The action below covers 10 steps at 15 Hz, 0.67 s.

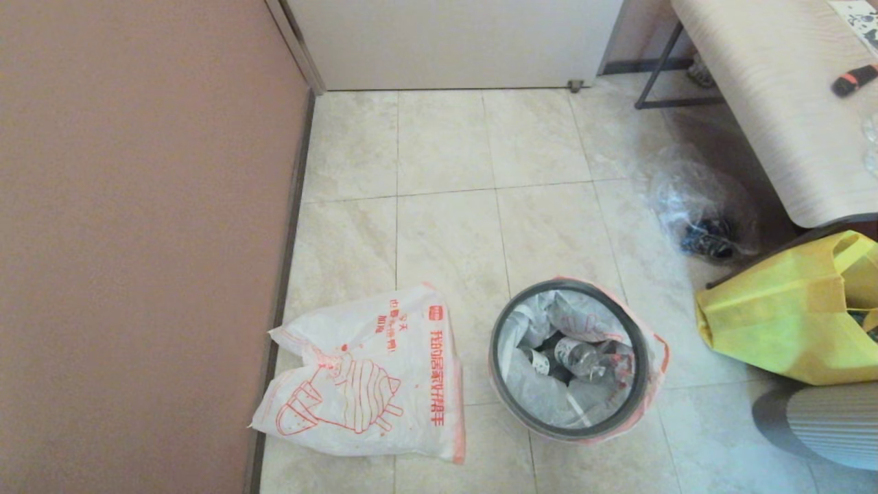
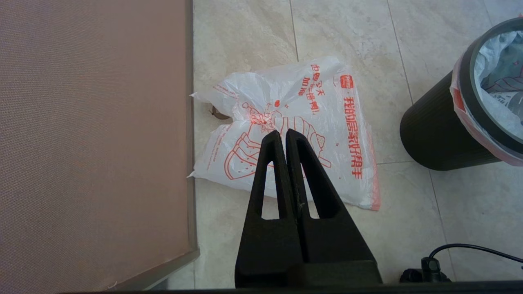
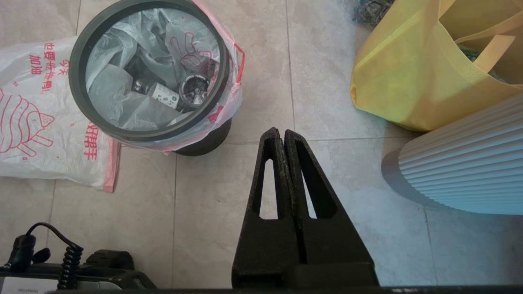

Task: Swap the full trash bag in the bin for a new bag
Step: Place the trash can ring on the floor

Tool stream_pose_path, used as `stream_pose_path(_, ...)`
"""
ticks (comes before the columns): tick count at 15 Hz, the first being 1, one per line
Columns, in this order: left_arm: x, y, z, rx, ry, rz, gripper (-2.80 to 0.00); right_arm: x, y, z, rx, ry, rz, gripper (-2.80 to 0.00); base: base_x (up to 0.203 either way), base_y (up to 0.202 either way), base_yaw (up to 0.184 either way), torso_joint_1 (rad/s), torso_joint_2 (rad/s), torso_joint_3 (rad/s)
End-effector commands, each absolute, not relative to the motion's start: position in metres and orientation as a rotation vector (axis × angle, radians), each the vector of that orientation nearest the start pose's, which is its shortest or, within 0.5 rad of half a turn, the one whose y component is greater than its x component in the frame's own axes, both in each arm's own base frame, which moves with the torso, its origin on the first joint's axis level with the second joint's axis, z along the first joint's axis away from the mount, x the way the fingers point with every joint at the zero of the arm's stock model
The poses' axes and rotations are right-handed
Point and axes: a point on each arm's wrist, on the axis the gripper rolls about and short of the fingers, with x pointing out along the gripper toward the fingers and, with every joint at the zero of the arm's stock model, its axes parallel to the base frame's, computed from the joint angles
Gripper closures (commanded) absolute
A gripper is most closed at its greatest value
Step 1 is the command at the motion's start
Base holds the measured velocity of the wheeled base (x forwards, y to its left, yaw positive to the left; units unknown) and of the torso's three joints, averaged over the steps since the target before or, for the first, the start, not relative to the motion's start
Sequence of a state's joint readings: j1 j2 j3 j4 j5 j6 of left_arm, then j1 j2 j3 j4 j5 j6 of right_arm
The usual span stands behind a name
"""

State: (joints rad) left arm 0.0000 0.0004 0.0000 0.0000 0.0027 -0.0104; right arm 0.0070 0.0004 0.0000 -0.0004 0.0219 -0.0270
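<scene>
White new bag (image 2: 286, 118) under left hand (image 2: 282, 132) (closed)

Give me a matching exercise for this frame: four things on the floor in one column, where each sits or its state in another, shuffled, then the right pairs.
Things:
1. new bag
2. full trash bag
3. yellow fabric tote
4. clear plastic bag

Places or states:
A. lining the bin, bottles inside
B. lying flat by the brown wall
C. under the table's edge, dark contents
D. right of the bin, mouth open

Pairs: 1-B, 2-A, 3-D, 4-C
</scene>
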Motion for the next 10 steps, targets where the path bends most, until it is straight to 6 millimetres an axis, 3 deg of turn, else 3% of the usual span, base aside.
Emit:
stream_pose_path(1, -0.023, 0.0, 0.075, -0.011, 0.0, 0.003, 0.0, -0.023, 0.0, 0.076, -0.026, -0.002, 0.029, 0.0, 0.0, 0.0, 0.0, 0.0, 0.0, 0.0)
stream_pose_path(8, -0.023, 0.0, 0.075, -0.011, 0.0, 0.003, 0.0, -0.023, 0.0, 0.076, -0.102, -0.005, 0.029, 0.0, 0.0, 0.0, 0.0, 0.0, 0.0, 0.0)
stream_pose_path(10, -0.023, 0.0, 0.075, -0.011, 0.0, 0.003, 0.0, -0.027, 0.0, 0.095, -0.127, -0.046, 0.021, 0.0, 0.0, 0.0, 0.0, 0.0, 0.0, 0.0)
